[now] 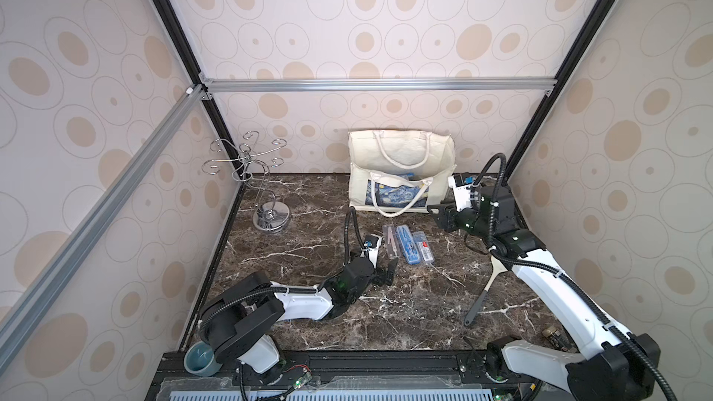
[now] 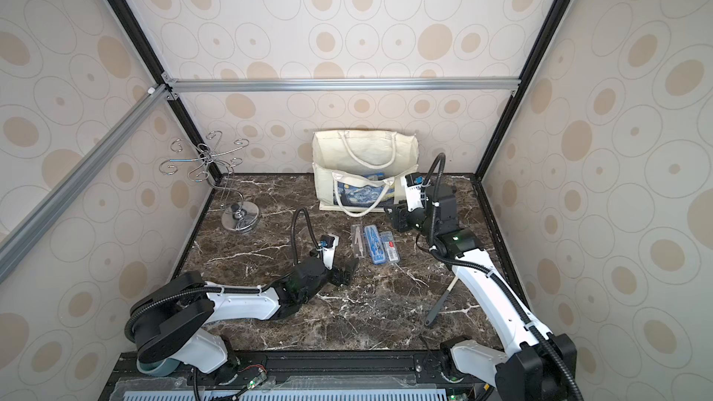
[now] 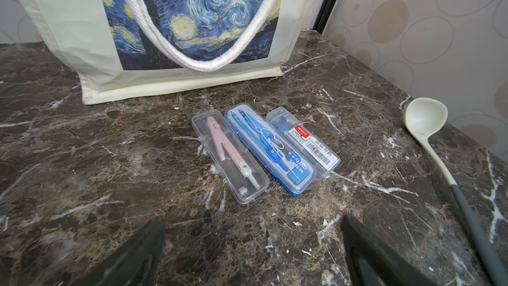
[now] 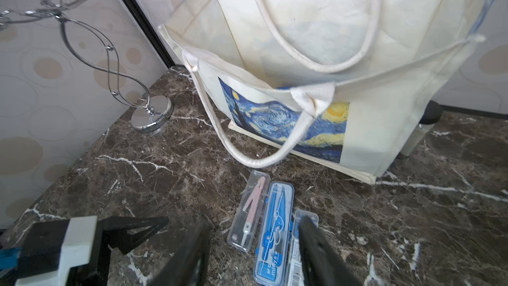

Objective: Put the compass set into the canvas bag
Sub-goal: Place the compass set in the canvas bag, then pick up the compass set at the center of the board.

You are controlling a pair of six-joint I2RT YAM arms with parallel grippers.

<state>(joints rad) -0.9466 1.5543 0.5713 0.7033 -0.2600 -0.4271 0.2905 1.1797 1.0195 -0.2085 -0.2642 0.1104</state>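
Left wrist view: three compass cases lie outside canvas bag; left pincer, right pincer spread.

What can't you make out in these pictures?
Contents of the canvas bag: both top views, the front panel hides all but a blue scrap.
The dark-lidded container: right wrist view, mostly behind the bag.
Handle end of the ladle: left wrist view, cut off by the picture edge.
The small brown object: a top view, too small to identify.

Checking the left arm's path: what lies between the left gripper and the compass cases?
Only bare marble tabletop, shown in the left wrist view.
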